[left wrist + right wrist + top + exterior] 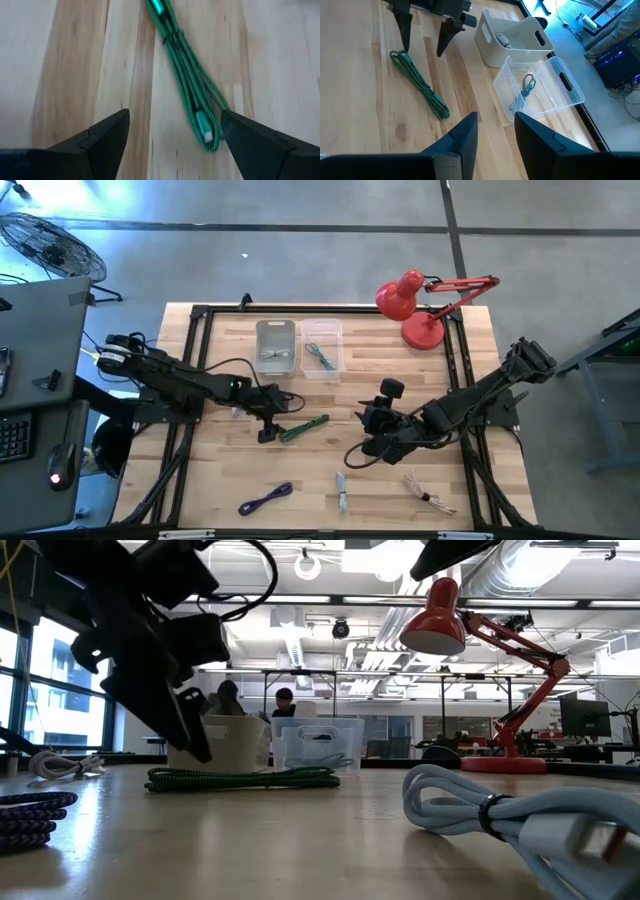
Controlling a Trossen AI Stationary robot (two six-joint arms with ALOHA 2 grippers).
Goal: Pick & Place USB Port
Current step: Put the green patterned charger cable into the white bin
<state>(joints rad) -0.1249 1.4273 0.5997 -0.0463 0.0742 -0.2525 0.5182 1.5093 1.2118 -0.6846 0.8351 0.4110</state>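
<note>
A green braided cable [305, 427] lies coiled flat on the wooden table, also seen in the low view [245, 777] and the right wrist view [420, 82]. My left gripper [270, 430] is open and points down over the cable's left end. Its fingers stand on either side of the connector end [205, 132] without touching it; the gripper shows in its own view [175, 142]. My right gripper [375, 438] is open and hovers to the cable's right, its fingers [465, 135] empty.
A grey bin [276, 345] and a clear bin [322, 348] stand at the far side, each with a cable inside. A red desk lamp [415, 305] stands at the far right. Purple [265, 498], light blue [342, 492] and beige [425, 492] cables lie near the front edge.
</note>
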